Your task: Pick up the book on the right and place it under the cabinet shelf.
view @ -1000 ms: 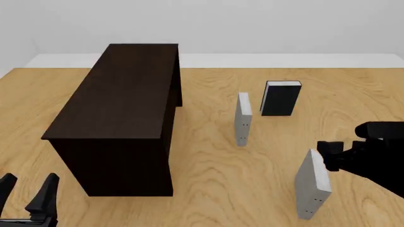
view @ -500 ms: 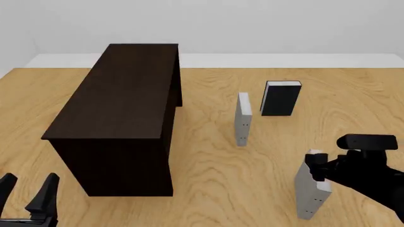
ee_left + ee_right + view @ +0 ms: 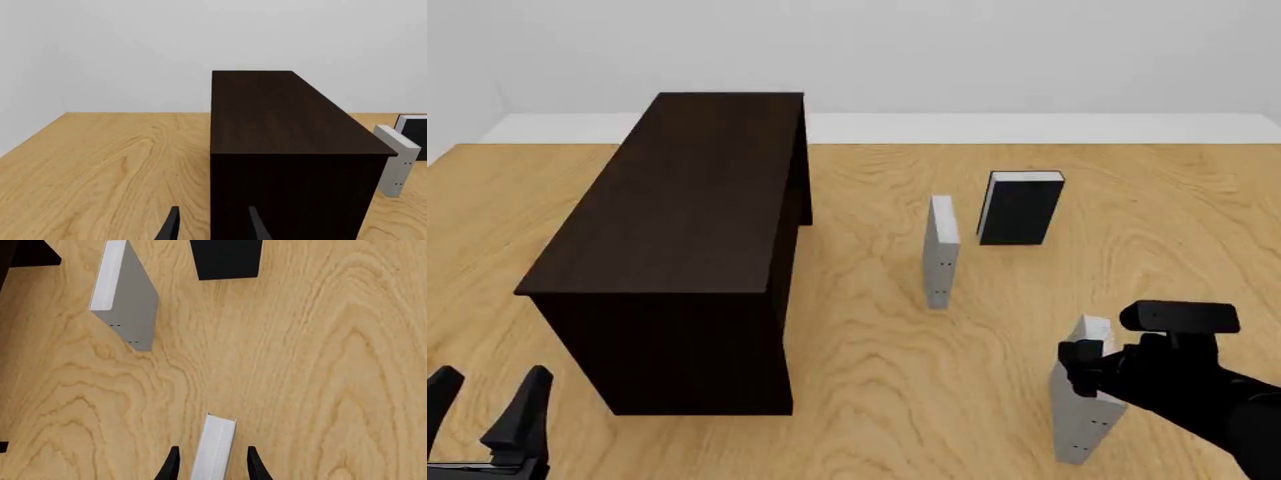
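The book [image 3: 1078, 420] stands upright on the table at the near right, light grey with white page edges. My right gripper [image 3: 1082, 362] is at its top edge. In the right wrist view the book's white page edge [image 3: 215, 446] sits between the two fingers, with a gap on each side, so the right gripper [image 3: 212, 466] is open around it. The cabinet shelf [image 3: 687, 230] is the long dark brown box at the left, and it takes up the middle and right of the left wrist view [image 3: 293, 150]. My left gripper [image 3: 483, 405] is open and holds nothing near the cabinet's front left corner.
A twin grey book [image 3: 941, 250] stands upright mid-table, and a black book [image 3: 1021, 207] stands behind it to the right. Both appear in the right wrist view, the twin grey book [image 3: 130, 295] and the black book [image 3: 225, 257]. The table's far edge meets a white wall.
My right gripper came down and toward the near left, from beside the book's upper right to straddling its top edge. The left arm and the books stayed still.
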